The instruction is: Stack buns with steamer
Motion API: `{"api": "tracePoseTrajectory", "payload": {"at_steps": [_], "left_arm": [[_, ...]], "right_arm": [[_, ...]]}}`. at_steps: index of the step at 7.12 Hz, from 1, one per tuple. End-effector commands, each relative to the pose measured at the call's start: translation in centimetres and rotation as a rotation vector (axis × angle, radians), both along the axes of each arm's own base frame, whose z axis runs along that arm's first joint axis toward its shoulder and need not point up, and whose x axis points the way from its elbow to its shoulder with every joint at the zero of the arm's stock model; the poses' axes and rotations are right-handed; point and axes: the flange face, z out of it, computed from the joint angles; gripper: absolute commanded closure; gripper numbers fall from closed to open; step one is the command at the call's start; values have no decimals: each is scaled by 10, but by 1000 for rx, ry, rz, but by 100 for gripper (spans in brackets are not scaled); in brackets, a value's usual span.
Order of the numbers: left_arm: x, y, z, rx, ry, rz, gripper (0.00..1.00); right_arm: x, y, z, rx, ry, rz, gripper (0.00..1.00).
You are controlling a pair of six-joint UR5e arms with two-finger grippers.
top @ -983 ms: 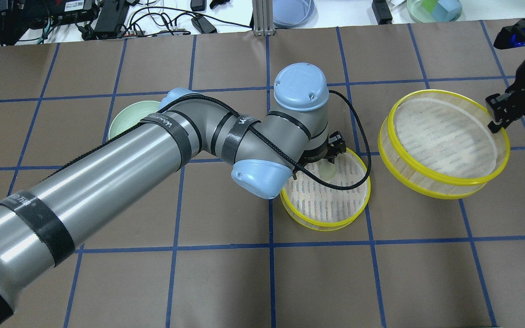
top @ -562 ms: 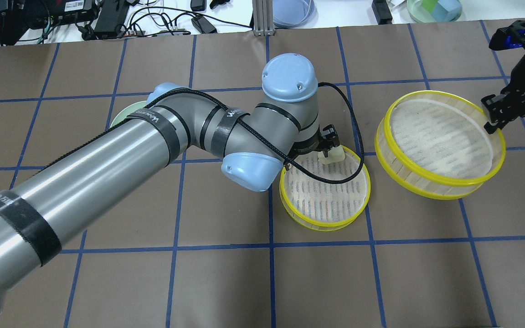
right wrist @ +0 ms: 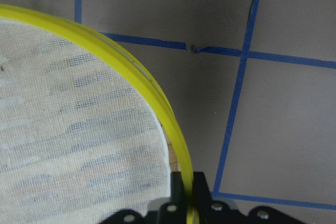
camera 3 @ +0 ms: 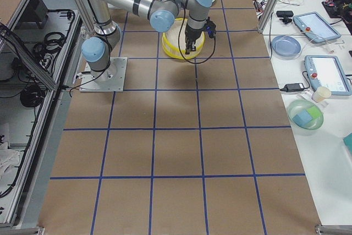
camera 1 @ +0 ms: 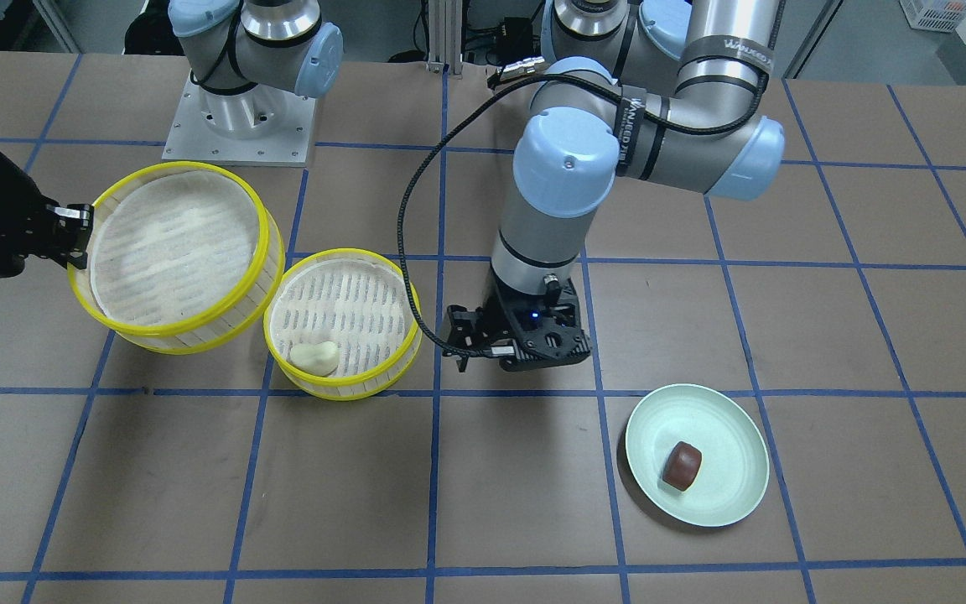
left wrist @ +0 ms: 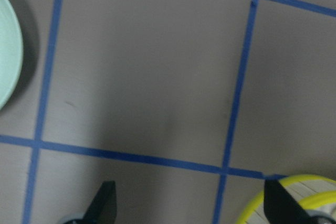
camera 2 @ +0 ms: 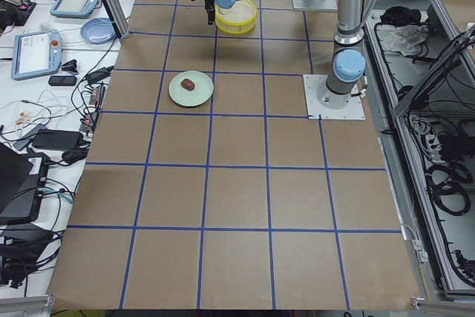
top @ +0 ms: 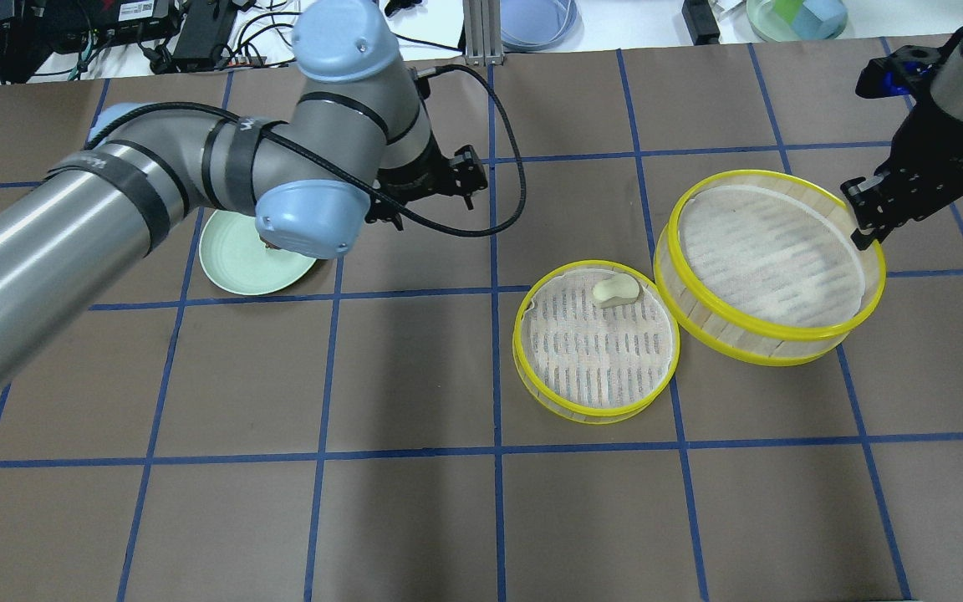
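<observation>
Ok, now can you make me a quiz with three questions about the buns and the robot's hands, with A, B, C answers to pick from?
1. What is the right gripper doing?
A. hanging open and empty
B. shut on a bun
C. shut on the rim of the bigger steamer tray

2. Where is the cream-white bun?
A. in the bigger steamer tray
B. in the smaller steamer tray
C. hidden, nowhere in sight

3. What colour is the bun on the pale green plate?
A. reddish-brown
B. cream-white
C. yellow

Answers:
1 C: the right wrist view shows the yellow rim pinched between the fingers.
2 B: the overhead view shows it on the smaller tray's mesh, near the edge.
3 A: the reddish-brown bun lies alone on the plate in the front-facing view.
</observation>
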Motion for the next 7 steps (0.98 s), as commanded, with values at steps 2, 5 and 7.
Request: {"api": "tracePoseTrajectory", "payload": {"at_steps": [2,5,7], "left_arm": [[154,-44,-12,32,-85,-150,0],[189,-75,-69,15,-101,-221,3],[199,-86,-98,4,-121,-323,6]], "right_arm": [[65,9,-35,-1,37,-42,100],[114,23,-56,8,80,-148,100],[133,34,-65,-29,92,-201,100]]}}
